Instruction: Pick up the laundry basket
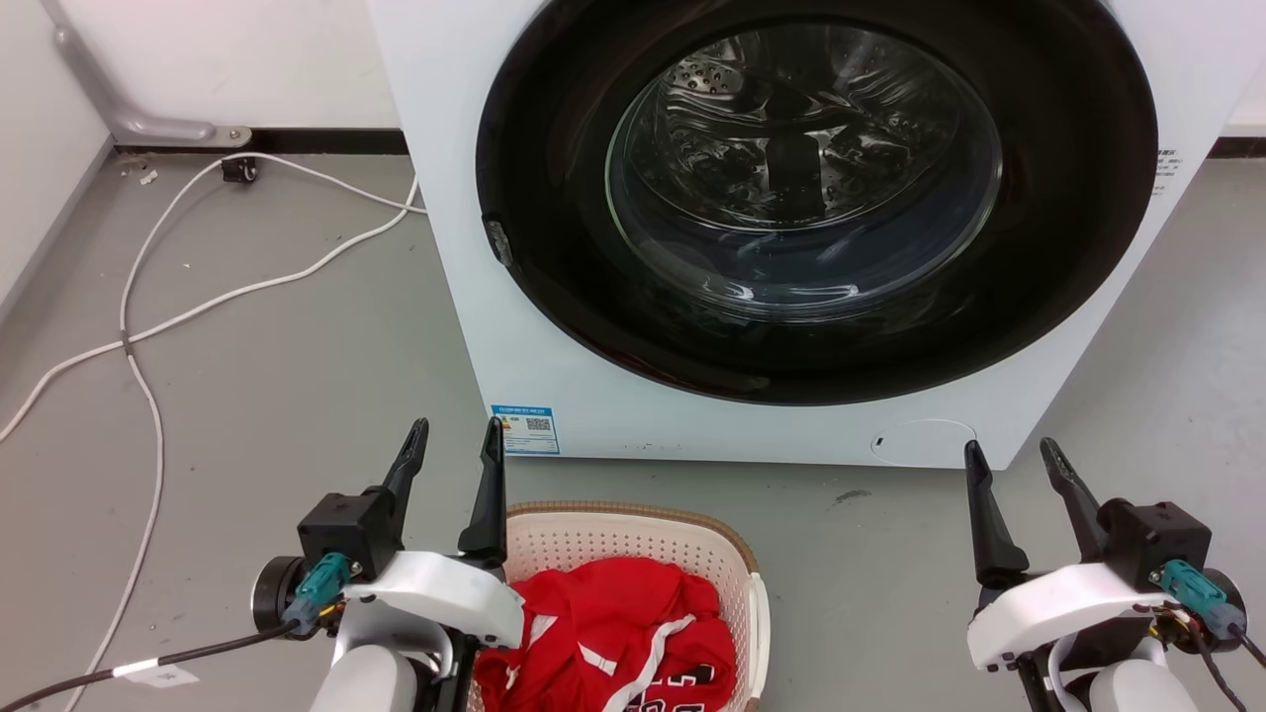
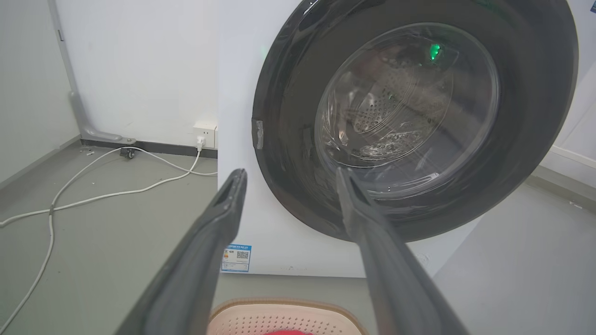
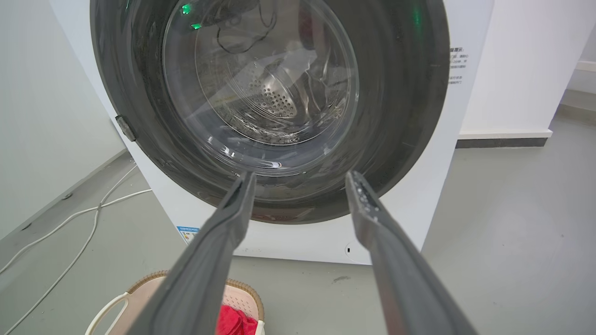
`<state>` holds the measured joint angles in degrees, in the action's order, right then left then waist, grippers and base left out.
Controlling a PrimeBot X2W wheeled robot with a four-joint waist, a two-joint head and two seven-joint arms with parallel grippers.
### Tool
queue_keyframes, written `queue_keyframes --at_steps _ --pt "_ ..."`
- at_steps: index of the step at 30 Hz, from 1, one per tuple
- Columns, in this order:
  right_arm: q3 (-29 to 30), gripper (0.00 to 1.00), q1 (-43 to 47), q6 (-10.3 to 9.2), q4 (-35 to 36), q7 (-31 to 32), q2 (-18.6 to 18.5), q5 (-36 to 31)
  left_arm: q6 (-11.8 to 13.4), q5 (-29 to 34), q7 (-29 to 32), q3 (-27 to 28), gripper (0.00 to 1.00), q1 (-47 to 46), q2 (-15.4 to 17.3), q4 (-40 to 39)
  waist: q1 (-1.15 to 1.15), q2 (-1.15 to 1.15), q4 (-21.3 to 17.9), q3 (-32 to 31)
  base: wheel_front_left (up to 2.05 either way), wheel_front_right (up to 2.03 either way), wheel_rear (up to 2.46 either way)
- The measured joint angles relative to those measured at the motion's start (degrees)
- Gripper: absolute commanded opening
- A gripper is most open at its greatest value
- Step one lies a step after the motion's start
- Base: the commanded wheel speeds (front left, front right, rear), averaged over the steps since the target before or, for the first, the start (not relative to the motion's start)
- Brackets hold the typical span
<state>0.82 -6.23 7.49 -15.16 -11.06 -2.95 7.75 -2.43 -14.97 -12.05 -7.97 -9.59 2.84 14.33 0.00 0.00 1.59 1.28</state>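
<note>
Nearest, the left gripper (image 1: 457,425) at seven o'clock and the right gripper (image 1: 1011,445) at five held their fingers apart and empty, the laundry basket (image 1: 633,515) with red clothing (image 1: 613,623) sat at six, the washing machine (image 1: 445,297) beyond at twelve

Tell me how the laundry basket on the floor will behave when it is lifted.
The laundry basket is perforated plastic, so probably stiff yet light. The red garment inside looks soft and should add little weight, though it may shift. Lifted by only the white handle, it would likely tilt.
</note>
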Motion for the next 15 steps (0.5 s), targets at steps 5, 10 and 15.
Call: queue_keyframes --at_steps 5,10,15 --pt "0.0 1.0 0.0 0.01 0.1 -0.1 0.0 -2.0 0.5 1.9 -0.6 -0.6 1.0 0.1 0.0 0.0 0.0 0.0 0.2 0.1 0.0 0.0 0.0" --pt "0.3 1.0 0.0 0.01 0.3 -0.3 0.0 -4.0 1.0 3.9 -1.1 -1.1 1.0 0.1 0.0 0.2 0.0 0.0 0.3 0.2 0.0 0.0 0.0" --pt "0.8 1.0 0.2 0.01 0.7 -0.7 0.0 -5.4 1.5 5.5 -1.7 -1.5 1.0 0.1 0.0 0.5 0.0 0.0 0.4 0.1 0.0 0.0 0.0"
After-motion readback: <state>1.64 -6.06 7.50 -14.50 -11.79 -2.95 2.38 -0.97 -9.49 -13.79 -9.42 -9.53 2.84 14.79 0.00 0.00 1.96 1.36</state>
